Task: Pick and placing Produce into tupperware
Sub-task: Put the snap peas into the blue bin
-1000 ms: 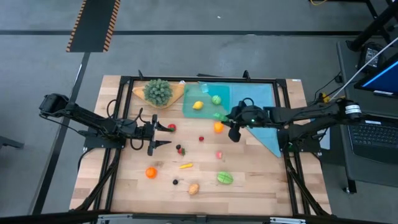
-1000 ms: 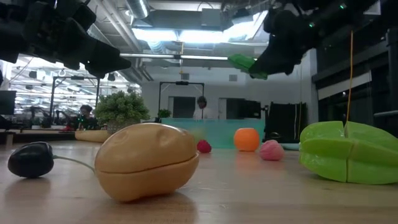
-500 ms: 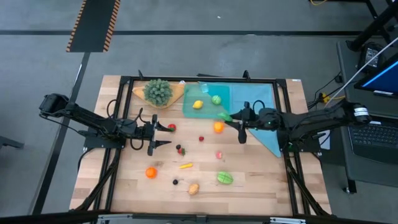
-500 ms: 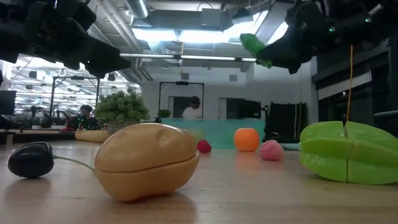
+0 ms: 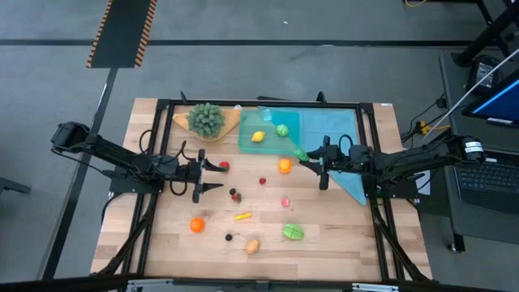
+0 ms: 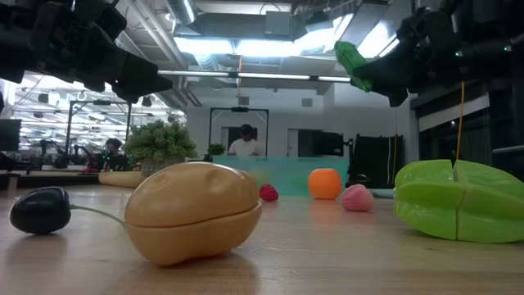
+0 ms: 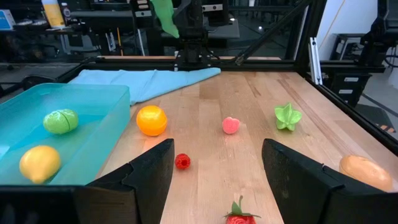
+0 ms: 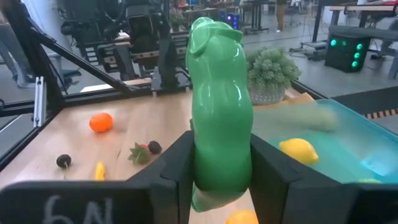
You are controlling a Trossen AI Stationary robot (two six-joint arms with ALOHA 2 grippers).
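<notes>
My right gripper (image 5: 308,159) hangs over the table's right half, beside the tupperware's near right corner, shut on a long, glossy green piece of produce (image 8: 219,112). The clear teal tupperware (image 5: 248,143) stands at the far middle. In it lie a yellow lemon (image 5: 258,136) and a round green fruit (image 5: 281,129). My left gripper (image 5: 217,176) waits open at the table's left middle, with nothing between its fingers (image 7: 144,180). Several loose pieces of produce lie on the wood, among them an orange (image 5: 285,165) and a green star fruit (image 5: 293,232). My right gripper pinches the green piece between its two fingers (image 8: 177,165), by the end nearest the wrist (image 8: 219,171). The fingers come level from the table's right side and lie along it. The piece is lifted clear, its free end (image 6: 350,57) sticking out past the fingertips.
A bushy green plant (image 5: 207,119) in a tan wooden dish stands left of the tupperware, and a teal cloth (image 5: 345,158) lies at its right. A tan potato (image 5: 253,245), another orange (image 5: 196,225) and small red and dark pieces dot the near half. Black frame rails (image 5: 259,103) border the table.
My right gripper has drawn back toward the table's right edge with the green piece. It has tipped up from slanting downward to level, so the piece now points across the table and not down at it. The grip stays shut.
</notes>
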